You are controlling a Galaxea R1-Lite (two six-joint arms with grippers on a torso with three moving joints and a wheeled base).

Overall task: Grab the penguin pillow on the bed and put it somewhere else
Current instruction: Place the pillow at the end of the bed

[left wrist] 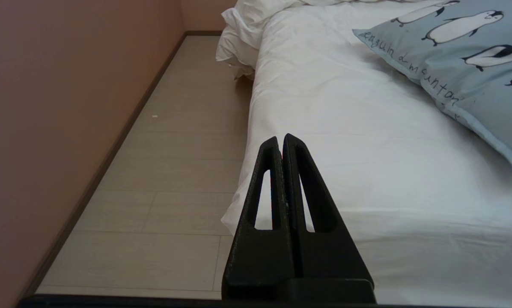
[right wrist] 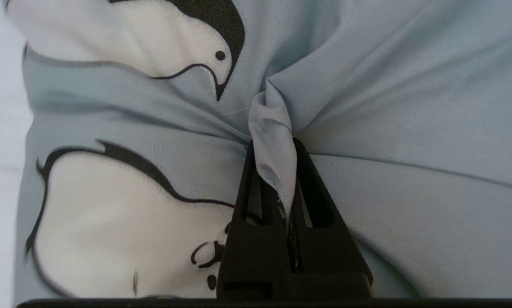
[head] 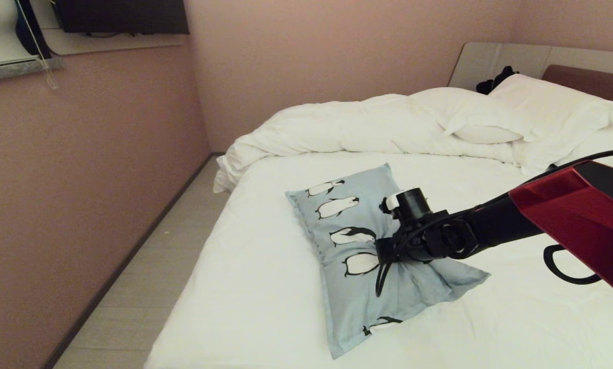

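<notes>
The light blue penguin pillow [head: 350, 241] lies on the white sheet of the bed [head: 265, 277], near its left side. My right gripper [head: 388, 256] reaches over it from the right and is shut on a pinched fold of its cover. In the right wrist view that fold of the pillow [right wrist: 273, 128] bunches up between the black fingers [right wrist: 256, 188] of the right gripper [right wrist: 274, 147]. My left gripper [left wrist: 280, 139] hangs shut and empty by the bed's corner, with the pillow [left wrist: 461, 47] further up the bed and the bed's sheet [left wrist: 346, 128] beyond the gripper.
A rumpled white duvet [head: 358, 125] and white pillows [head: 537, 113] lie at the head of the bed by the brown headboard [head: 593, 82]. A strip of pale floor [head: 147, 256] runs between the bed and the pink wall [head: 70, 179].
</notes>
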